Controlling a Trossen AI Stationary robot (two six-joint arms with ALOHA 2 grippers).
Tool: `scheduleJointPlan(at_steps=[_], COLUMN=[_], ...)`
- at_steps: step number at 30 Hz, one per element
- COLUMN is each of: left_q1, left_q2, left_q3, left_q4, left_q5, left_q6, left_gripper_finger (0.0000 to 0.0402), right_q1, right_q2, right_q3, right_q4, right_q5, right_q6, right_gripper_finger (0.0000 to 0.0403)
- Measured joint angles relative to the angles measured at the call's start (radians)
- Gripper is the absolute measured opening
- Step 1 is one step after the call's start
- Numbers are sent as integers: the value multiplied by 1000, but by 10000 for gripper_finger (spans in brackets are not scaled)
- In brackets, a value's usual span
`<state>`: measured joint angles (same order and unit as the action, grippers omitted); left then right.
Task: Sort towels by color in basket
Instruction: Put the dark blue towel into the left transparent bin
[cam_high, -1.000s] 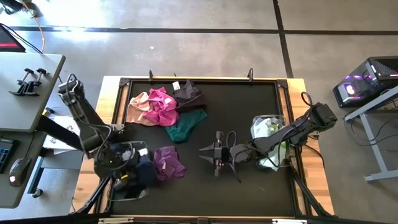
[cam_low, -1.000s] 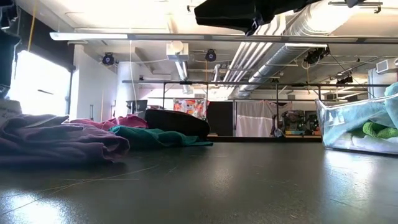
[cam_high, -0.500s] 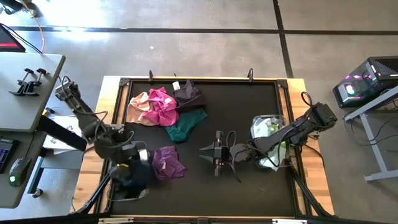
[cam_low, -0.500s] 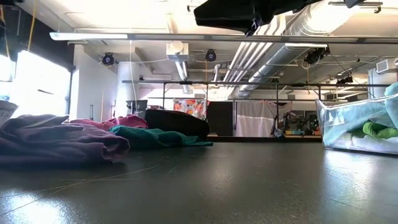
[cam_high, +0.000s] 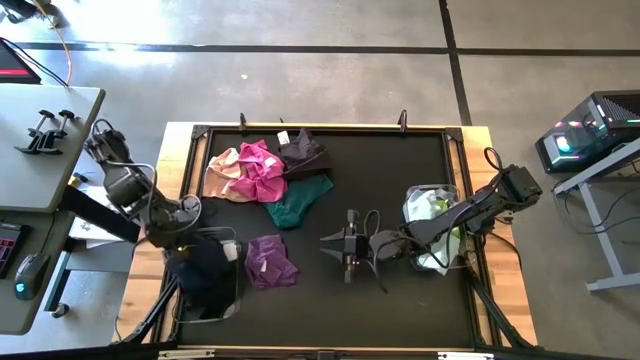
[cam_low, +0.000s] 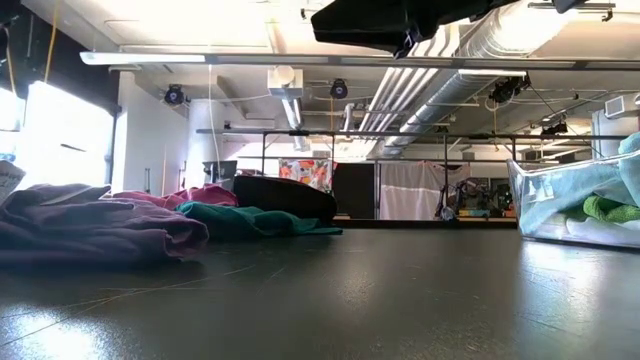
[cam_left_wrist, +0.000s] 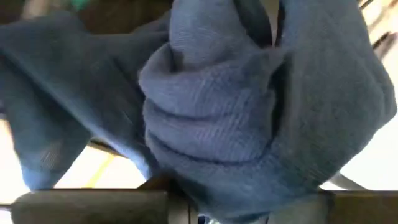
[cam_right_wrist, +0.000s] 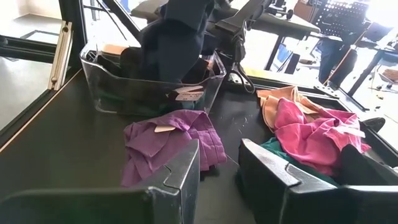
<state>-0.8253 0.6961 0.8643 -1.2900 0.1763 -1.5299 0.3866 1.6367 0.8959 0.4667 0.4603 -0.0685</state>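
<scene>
While a navy towel (cam_right_wrist: 175, 37) hangs over the clear bin (cam_right_wrist: 106, 74) at the mat's near-left corner, the left gripper (cam_high: 178, 222) sits directly above that cloth; its fingers pinch the fabric, and the dark folds fill the left wrist view. The right gripper (cam_high: 349, 246) hangs well above mid-mat with its fingers (cam_right_wrist: 177, 171) spread a little and nothing between them. Just ahead of those fingertips lies a purple towel (cam_high: 270, 262), beside the clear bin. Farther off, a magenta towel (cam_high: 262, 168) overlaps a pink towel (cam_high: 223, 172), with a teal towel (cam_high: 300, 203) and a black towel (cam_high: 303, 151) touching the heap. Behind the right gripper, a second clear bin (cam_low: 560, 195) holds pale and lime cloths.
</scene>
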Motion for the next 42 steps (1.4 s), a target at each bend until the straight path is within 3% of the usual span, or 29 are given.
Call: scheduleJointPlan(at_steps=[10,12,17,22,27,32,36,42], left_q1=[0,0,0,18,22,35,46,66], left_q2=[139,156,160,160,147,153,181,257], left_q3=[286,335,355,355,355,355,355,355], left_q4=[-154,-155,-95,-156,-146,-13,40,-44], left_q5=[15,-46,-359,-385,-386,-398,-382,-407], left_q6=[26,85,305,305,296,545,713,797], left_gripper_finger=[24,19,20,45,100,129,96,11], right_q1=[-8,-14,-21,-21,-21,-21,-22,-22], right_q2=[0,0,0,0,0,0,0,0], right_q3=[0,0,0,0,0,0,0,0], right_q4=[77,88,85,84,84,84,84,84], right_q5=[-1,-1,-1,-2,-2,-2,-6,-6], right_q6=[-44,-44,-37,-43,-44,-45,-45,-45], right_gripper_finger=[110,110,110,110,110,110,110,110])
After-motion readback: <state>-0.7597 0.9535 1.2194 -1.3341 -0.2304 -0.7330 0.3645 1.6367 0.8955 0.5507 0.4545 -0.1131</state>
